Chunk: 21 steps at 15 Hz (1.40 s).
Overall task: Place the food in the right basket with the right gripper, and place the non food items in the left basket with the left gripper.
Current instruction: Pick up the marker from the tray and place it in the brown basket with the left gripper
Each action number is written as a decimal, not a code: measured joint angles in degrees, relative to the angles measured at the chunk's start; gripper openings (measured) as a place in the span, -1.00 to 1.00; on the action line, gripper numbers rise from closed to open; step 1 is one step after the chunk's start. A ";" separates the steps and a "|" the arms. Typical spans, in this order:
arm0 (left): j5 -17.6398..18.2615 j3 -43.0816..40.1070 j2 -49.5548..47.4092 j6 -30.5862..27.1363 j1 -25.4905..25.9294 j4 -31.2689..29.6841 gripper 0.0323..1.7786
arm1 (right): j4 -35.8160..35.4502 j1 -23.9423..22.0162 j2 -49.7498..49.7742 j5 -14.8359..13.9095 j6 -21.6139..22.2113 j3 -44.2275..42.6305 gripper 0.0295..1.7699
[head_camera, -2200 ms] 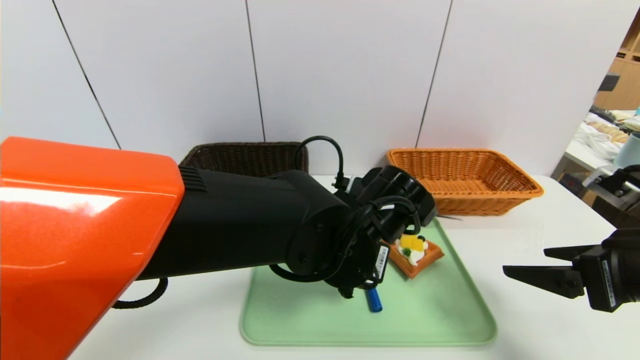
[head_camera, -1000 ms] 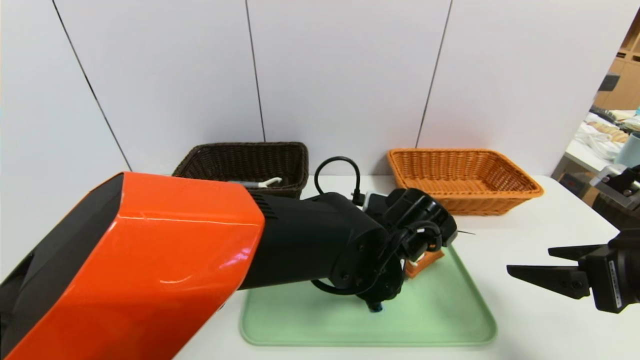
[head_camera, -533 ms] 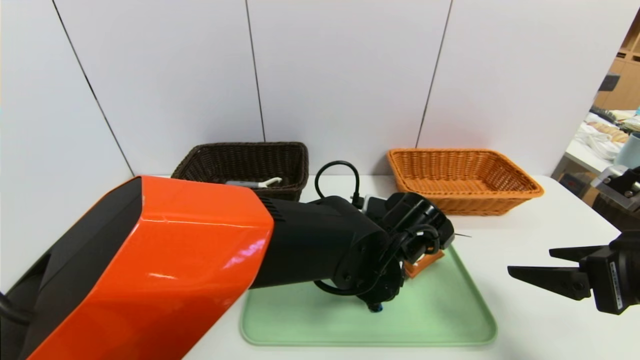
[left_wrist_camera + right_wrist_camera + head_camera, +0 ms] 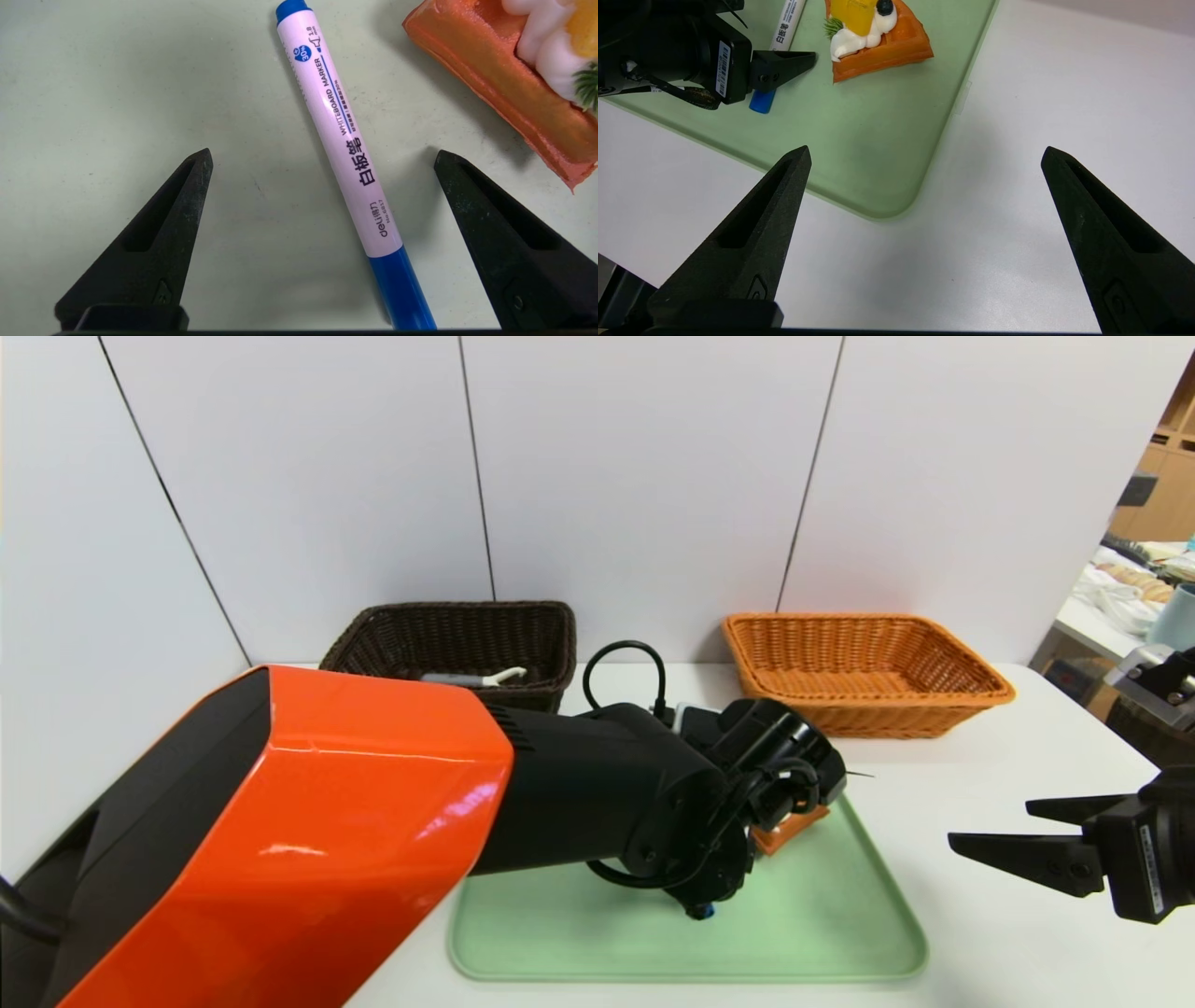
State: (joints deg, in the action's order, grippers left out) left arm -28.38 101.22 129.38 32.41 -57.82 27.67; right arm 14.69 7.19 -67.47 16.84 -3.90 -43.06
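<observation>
Green tray (image 4: 822, 933) sits under my left end effector (image 4: 322, 161), which is low over it with fingers spread wide and holding nothing. Whiteboard marker (image 4: 338, 144) lies flat on the tray between the two fingertips (image 4: 198, 161), touching neither, blue cap toward the wrist. Waffle toy (image 4: 523, 88) is just outside one fingertip, on the tray, apart from the marker; cream and yellow fruit on top. In the head view I see only an orange corner of the waffle past the left wrist.

Right end effector (image 4: 924, 154) hovers over the white table (image 4: 1041, 116) off the tray's corner, well apart from the waffle, fingers wide open, empty.

Dark brown basket (image 4: 401, 625) is behind the left arm with the peeler (image 4: 481, 679) inside. Orange basket (image 4: 971, 681) is beyond the left end effector, far side of the table; nothing visible inside.
</observation>
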 joint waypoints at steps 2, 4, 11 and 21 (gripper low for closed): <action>0.10 0.00 0.22 0.41 0.00 -0.06 0.88 | 0.00 0.00 0.02 0.00 -0.01 0.00 0.93; 0.18 0.05 0.33 0.93 0.00 -0.06 0.88 | -0.02 0.00 0.02 0.00 -0.01 0.00 0.93; 2.30 0.02 0.06 4.22 0.18 0.90 0.88 | 0.07 0.00 0.15 0.02 -0.01 0.00 0.93; 3.16 -0.10 -0.41 5.40 0.60 1.67 0.90 | -0.09 0.07 0.30 0.00 -0.09 -0.07 0.93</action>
State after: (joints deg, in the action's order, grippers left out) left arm -25.22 101.12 128.96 37.82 -57.22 29.34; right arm 14.60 7.27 -67.17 16.84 -3.99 -43.13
